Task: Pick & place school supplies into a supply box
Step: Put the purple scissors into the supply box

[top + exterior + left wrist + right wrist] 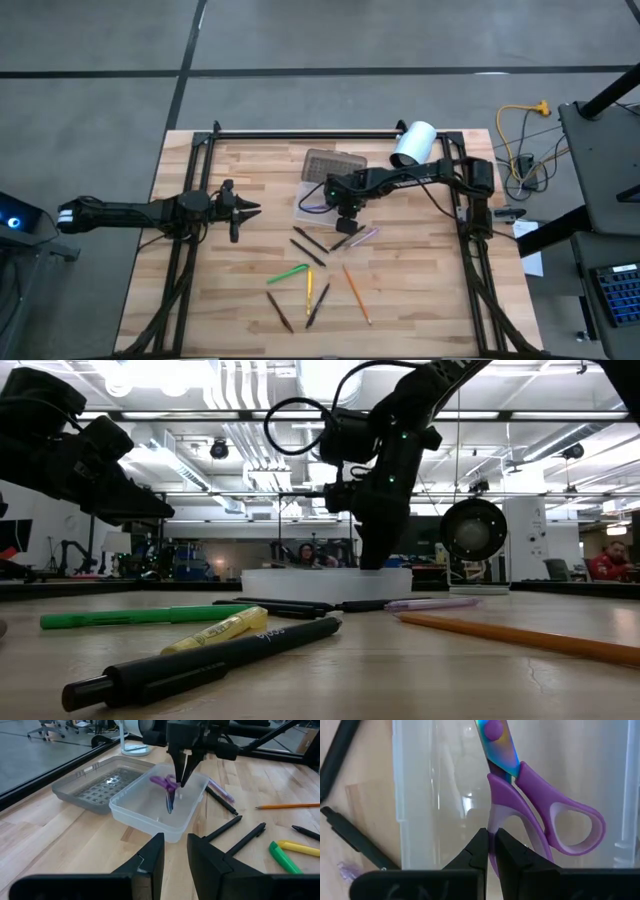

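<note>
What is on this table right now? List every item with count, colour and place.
scissors: one, purple handles, hanging blade-down over the supply box
supply box: one, translucent, far middle of the table
lid: one, grey, laid open beside the box
white cylinder: one, far right of the table
dark pens: about five, mid-table, scattered
green pen: one, near middle
yellow pen: one, beside the green pen
orange pencil: one, near right
lilac pen: one, beside the box
left claw: open, empty, left of the box
right claw: shut on the scissors' handle
</note>
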You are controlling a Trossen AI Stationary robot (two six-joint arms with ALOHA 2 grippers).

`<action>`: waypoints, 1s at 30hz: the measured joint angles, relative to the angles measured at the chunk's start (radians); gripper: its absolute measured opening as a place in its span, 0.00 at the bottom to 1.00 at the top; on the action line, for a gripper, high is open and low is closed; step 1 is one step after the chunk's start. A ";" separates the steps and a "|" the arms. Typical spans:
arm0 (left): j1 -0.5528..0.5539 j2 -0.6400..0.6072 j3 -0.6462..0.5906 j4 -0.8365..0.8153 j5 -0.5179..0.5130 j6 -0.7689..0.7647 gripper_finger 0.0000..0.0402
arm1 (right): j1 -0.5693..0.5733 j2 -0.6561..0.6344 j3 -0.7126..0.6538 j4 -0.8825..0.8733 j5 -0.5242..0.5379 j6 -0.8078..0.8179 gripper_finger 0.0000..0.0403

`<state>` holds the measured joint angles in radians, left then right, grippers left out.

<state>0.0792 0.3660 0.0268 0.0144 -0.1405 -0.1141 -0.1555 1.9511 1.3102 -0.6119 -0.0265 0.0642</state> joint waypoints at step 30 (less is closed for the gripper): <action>0.000 0.000 0.000 0.000 0.000 0.000 0.17 | 0.000 0.011 0.020 -0.066 -0.001 -0.092 0.03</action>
<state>0.0791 0.3660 0.0269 0.0145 -0.1404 -0.1143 -0.1551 1.9621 1.3303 -0.6776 -0.0277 -0.0282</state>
